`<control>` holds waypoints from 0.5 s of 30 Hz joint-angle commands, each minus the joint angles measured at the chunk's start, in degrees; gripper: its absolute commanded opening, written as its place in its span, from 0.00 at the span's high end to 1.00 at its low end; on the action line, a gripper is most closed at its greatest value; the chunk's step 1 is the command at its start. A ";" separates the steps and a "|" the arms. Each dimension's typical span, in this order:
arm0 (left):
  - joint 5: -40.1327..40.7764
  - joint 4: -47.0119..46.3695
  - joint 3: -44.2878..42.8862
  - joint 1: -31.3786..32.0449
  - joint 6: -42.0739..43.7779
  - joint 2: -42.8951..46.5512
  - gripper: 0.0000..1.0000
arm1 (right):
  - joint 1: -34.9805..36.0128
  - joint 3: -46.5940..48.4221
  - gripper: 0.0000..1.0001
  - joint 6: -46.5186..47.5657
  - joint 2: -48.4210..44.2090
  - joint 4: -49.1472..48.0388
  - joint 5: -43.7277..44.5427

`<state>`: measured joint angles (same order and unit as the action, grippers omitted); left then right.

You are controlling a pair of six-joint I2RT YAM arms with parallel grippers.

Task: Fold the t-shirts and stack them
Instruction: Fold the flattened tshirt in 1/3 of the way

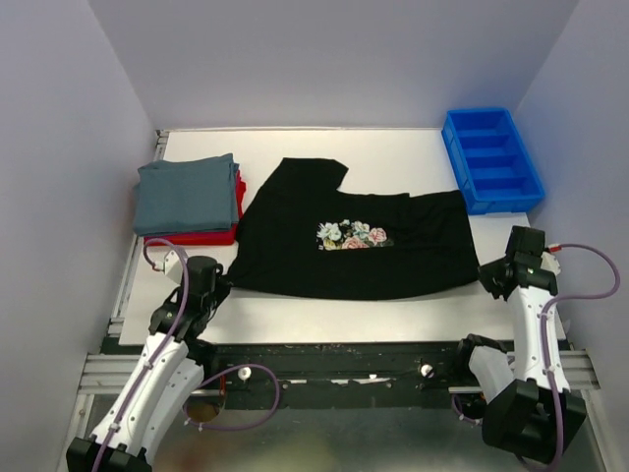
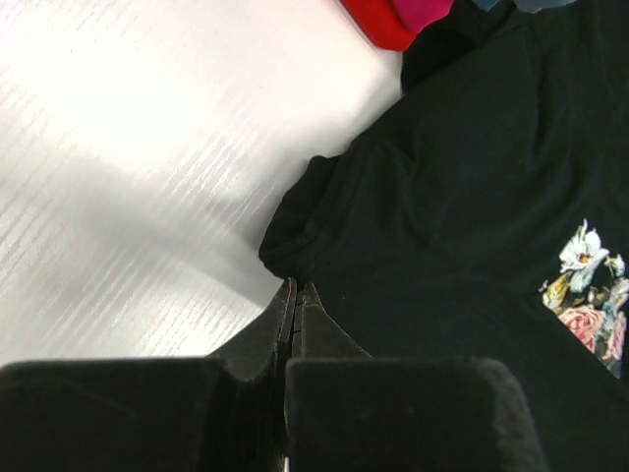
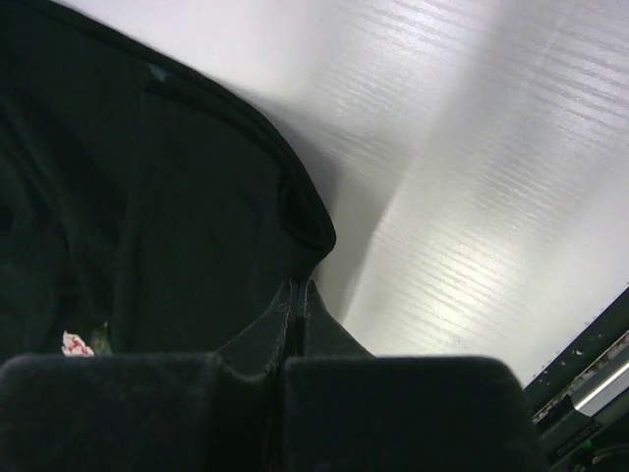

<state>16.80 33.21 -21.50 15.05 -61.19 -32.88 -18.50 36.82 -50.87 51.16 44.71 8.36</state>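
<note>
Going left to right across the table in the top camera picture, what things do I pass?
First the grey-blue t-shirt folded on the red t-shirt → black t-shirt → blue bin.

The left arm [image 1: 147, 388] and right arm [image 1: 531, 324] have white shells and black joints. A mauve cable [image 1: 183, 295] trails each; the fingers [image 2: 329, 339] are matte black.

The black tee [image 1: 295, 226] is lying spread across the middle of the table [image 1: 393, 147], partly folded, one sleeve pointing to the far side, its floral print [image 1: 352, 235] facing up. Its two near corners are bunching slightly. The grey-blue tee [image 1: 187, 194] is resting folded on the folded red tee [image 1: 201, 237] at far left, just beside the black one.
</note>
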 commanded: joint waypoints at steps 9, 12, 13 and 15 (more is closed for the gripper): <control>0.43 7.92 0.58 0.42 -5.96 5.37 1.00 | -0.48 -4.48 0.94 1.65 -8.00 2.75 2.01; 0.60 8.01 0.84 1.03 -6.57 6.34 0.72 | -0.48 -4.56 0.79 1.39 -9.75 3.19 1.49; 0.78 7.84 0.84 1.12 -6.66 6.51 0.55 | -0.48 -3.95 0.65 2.17 -10.28 2.58 1.48; 1.57 6.96 -0.03 1.30 -5.79 6.69 0.18 | -0.48 -2.29 0.40 2.97 -11.16 1.70 2.97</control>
<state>16.69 39.70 -20.34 15.88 -66.61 -27.22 -18.55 32.80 -49.89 41.89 46.26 8.99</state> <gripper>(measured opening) 0.484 0.424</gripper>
